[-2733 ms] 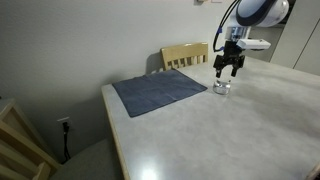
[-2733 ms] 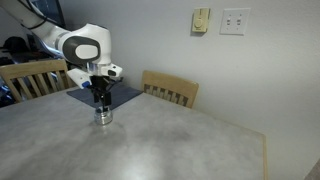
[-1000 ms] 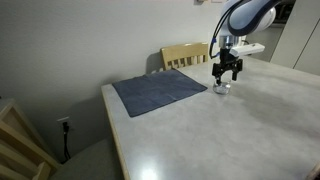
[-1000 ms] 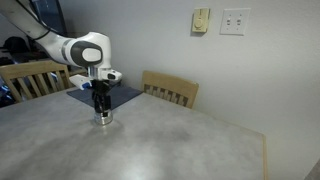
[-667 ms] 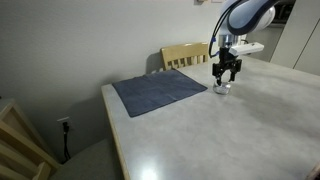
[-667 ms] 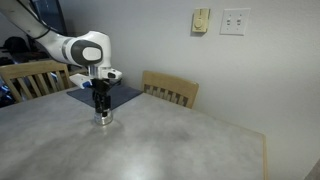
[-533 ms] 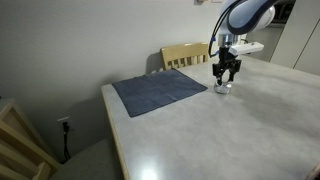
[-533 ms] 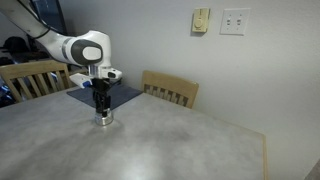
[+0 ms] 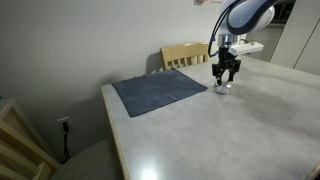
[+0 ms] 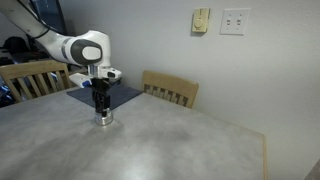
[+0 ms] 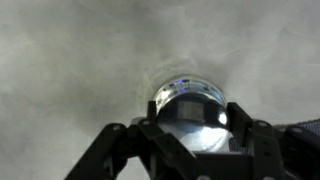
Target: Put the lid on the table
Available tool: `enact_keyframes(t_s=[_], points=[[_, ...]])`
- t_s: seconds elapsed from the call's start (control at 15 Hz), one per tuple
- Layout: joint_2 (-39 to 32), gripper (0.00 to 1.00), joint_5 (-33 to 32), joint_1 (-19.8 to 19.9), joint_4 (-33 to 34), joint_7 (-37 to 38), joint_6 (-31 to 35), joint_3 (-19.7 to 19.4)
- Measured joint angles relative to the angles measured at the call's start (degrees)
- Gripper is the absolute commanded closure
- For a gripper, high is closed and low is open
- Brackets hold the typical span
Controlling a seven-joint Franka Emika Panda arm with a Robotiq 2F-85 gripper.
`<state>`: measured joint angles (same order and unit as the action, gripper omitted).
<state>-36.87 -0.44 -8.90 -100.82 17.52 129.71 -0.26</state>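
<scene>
Gripper (image 9: 226, 76) directly above the jar (image 9: 222, 88) on the table (image 9: 190, 135), just beside the cloth (image 9: 158, 90).
In both exterior views the gripper hides the lid. In the wrist view the lid (image 11: 193, 115) sits on the jar, face up, axis vertical, between the fingers (image 11: 247, 135); they pinch it.

1. The table (image 9: 200, 135) has a pale grey-white, glossy top with a light wooden edge. Its surface fills the lower part of both exterior views (image 10: 170, 145).
2. A dark blue-grey cloth (image 9: 160, 92) lies flat on the top, near the edge by the wall (image 10: 125, 96).
3. A small clear jar (image 9: 222, 87) stands upright on the bare top, just beside a corner of the cloth and not on it (image 10: 103, 118).
4. The wrist view shows mottled grey surface around the jar (image 11: 190, 105), with the dark cloth at lower right.
</scene>
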Motion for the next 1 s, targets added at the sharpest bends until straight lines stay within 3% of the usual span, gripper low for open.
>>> enact_keyframes(t_s=[0.6, 1.0], points=[[1.60, 0.56, -2.85, -3.05, -0.04, 3.92, -1.36, -0.15], [6.79, 0.56, -6.09, -3.81, -2.49, 6.41, -1.23, -1.43]])
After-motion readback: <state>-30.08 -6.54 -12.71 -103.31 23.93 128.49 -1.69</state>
